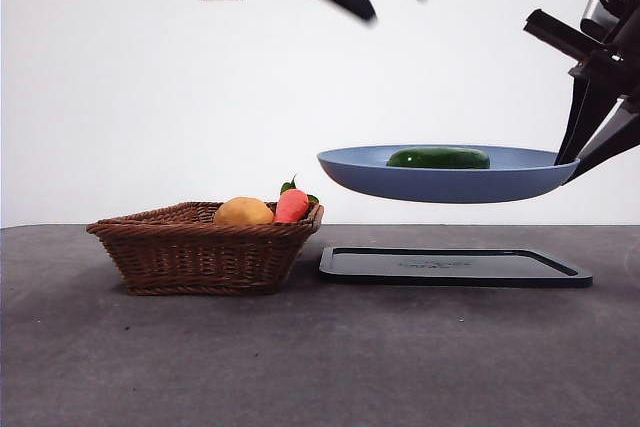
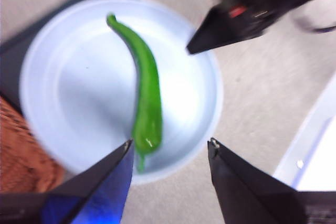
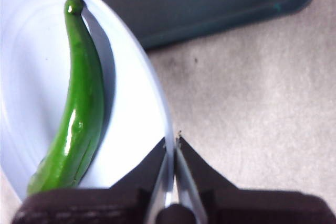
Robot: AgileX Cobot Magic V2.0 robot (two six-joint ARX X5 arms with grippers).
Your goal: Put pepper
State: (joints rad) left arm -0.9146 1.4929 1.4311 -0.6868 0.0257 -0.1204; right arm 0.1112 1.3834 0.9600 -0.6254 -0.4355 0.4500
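The pepper point(image 1: 438, 158), glossy dark green and long, lies loose on a blue plate point(image 1: 450, 184) that hangs level in the air above the table. My right gripper point(image 1: 575, 162) is shut on the plate's right rim, and the right wrist view shows its jaws point(image 3: 172, 140) pinching that rim beside the pepper point(image 3: 79, 108). My left gripper point(image 1: 395, 2) hovers open high above the plate with nothing between its fingers. In the left wrist view it point(image 2: 170, 142) looks down on the pepper point(image 2: 147, 93) and the plate point(image 2: 79, 93).
A black flat tray point(image 1: 455, 267) lies on the table under the plate. Left of it stands a wicker basket point(image 1: 200, 247) holding a tan round item point(image 1: 243, 212) and a red-orange item with green leaves point(image 1: 292, 205).
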